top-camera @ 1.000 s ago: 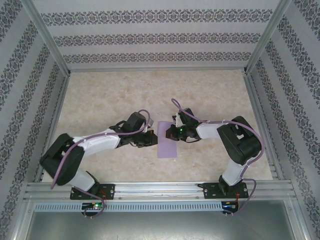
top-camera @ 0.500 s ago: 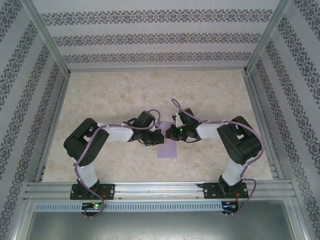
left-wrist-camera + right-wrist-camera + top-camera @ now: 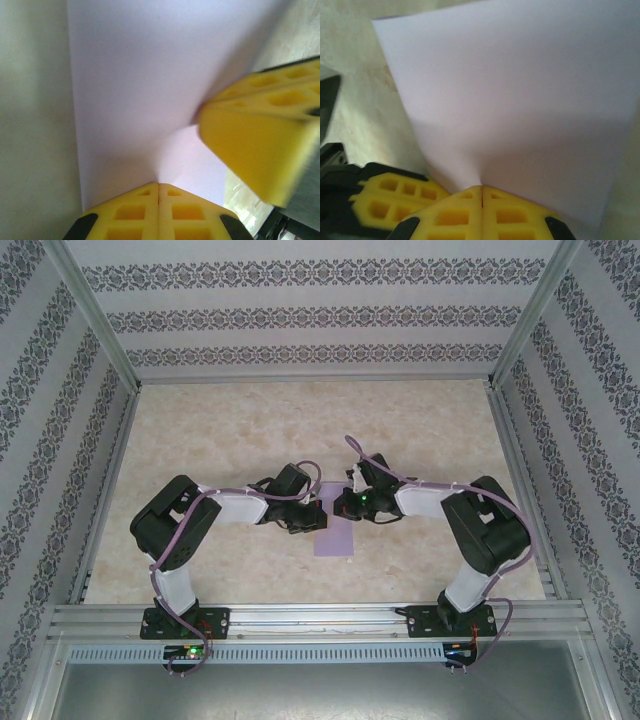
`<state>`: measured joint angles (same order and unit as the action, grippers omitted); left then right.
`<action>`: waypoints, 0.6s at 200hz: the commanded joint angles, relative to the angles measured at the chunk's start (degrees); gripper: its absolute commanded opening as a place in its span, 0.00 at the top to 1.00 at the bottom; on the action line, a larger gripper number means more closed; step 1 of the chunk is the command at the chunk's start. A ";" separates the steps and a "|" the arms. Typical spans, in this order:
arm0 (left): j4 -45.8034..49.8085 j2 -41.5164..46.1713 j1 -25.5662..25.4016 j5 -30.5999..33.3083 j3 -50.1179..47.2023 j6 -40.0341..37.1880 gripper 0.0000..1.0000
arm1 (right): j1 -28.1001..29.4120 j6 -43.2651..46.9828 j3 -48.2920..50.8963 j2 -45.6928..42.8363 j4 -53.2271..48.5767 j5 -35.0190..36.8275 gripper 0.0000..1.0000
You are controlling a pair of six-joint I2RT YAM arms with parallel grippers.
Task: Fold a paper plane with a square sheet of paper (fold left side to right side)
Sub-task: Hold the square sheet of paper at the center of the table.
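One rectangular sheet of paper point(image 3: 333, 538), lavender, at ctr of table point(image 3: 230, 430), betw. both arms' tips. Left gripper point(image 3: 159, 184) at its left, fingers pressed together, nipping paper edge; right gripper point(image 3: 481, 188) opp., likewise clamped on the sheet, near the left's tips

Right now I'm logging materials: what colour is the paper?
The sheet of paper is plain lavender-purple, clearest in right wrist view.

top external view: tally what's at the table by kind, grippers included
lavender paper sheet: 1
yellow-fingered grippers: 2 (left gripper, right gripper)
total: 3
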<state>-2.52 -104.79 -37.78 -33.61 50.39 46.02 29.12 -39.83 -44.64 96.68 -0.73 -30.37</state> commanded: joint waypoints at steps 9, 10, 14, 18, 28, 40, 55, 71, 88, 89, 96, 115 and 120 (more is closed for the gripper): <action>2.51 -0.93 -1.72 3.46 -2.43 2.57 0.97 | 0.10 1.95 -0.01 -7.50 -4.90 2.04 1.00; 2.43 -0.94 -1.75 3.50 -2.46 2.58 0.97 | 0.08 1.95 0.12 -7.75 -4.99 2.06 1.00; 2.30 -0.94 -1.84 3.54 -2.45 2.73 0.97 | 0.09 1.95 0.57 -8.60 -5.32 2.22 1.00; 2.20 -0.94 -1.93 3.67 -2.42 2.95 0.97 | 0.08 1.88 1.14 -9.55 -5.71 2.30 1.00; 1.95 -0.92 -2.25 3.87 -2.46 3.36 0.97 | 0.10 1.49 2.81 -11.86 -6.21 2.42 1.00; 1.91 -0.86 -2.52 4.22 -2.41 3.72 0.97 | 0.31 0.66 5.08 -14.41 -6.22 2.21 1.00; 1.75 -0.86 -2.73 4.46 -2.47 4.04 0.97 | 0.71 -0.68 7.68 -16.69 -5.67 1.35 1.00; 1.75 -0.94 -2.89 4.67 -2.49 4.24 0.97 | 1.38 -2.09 9.95 -17.75 -4.41 0.46 1.00; 1.74 -0.89 -3.07 4.94 -2.45 4.35 0.97 | 2.45 -3.30 11.51 -17.36 -2.40 0.07 1.00; 1.73 -0.91 -3.08 4.94 -2.43 4.35 0.97 | 2.53 -3.40 11.55 -17.30 -2.33 0.06 1.00; 1.57 -0.88 -3.09 5.03 -2.47 4.44 0.97 | 2.96 -3.84 11.92 -16.80 -1.39 0.05 1.00; 1.51 -0.99 -3.27 5.09 -2.27 4.68 0.97 | 4.13 -4.61 12.04 -14.62 0.52 0.13 1.00; 1.53 -1.02 -3.27 5.16 -2.27 4.69 0.97 | 4.38 -4.75 11.95 -14.00 0.84 0.22 1.00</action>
<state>-4.21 -104.62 -39.77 -31.16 50.06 49.80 32.23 -42.57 -33.04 80.34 -3.42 -29.61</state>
